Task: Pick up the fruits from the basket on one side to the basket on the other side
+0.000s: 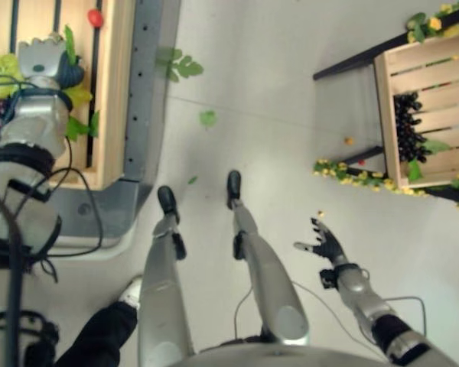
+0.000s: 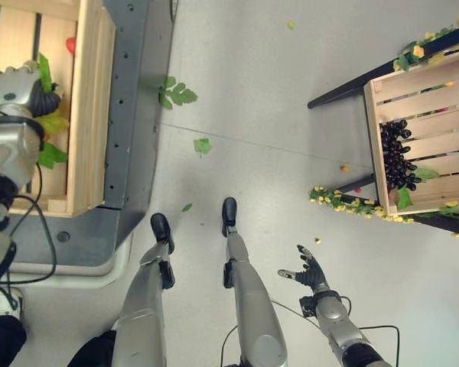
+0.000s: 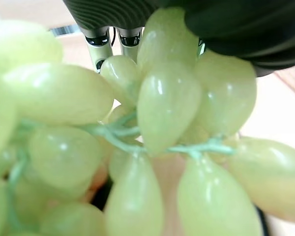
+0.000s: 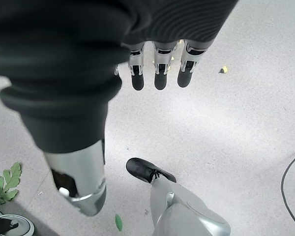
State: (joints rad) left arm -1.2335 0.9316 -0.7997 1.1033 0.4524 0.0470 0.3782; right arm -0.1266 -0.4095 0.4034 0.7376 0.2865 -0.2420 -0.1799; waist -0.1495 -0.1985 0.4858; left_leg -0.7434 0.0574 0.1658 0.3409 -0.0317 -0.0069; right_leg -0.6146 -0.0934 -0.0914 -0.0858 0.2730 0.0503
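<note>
Grip unclear, green grapes (image 3: 167, 113), left hand (image 1: 50, 61)

The left hand (image 1: 50, 61) reaches into the wooden crate on the left (image 1: 115, 92), and whether its fingers are closed on the green grapes there can't be made out. In its wrist view a bunch of green grapes (image 3: 152, 108) sits so close that it blurs and partly hides the fingers. The crate on the right (image 2: 421, 138) runs off the right edge. Small specks on the floor (image 1: 349, 141) near it are too tiny to identify.
</note>
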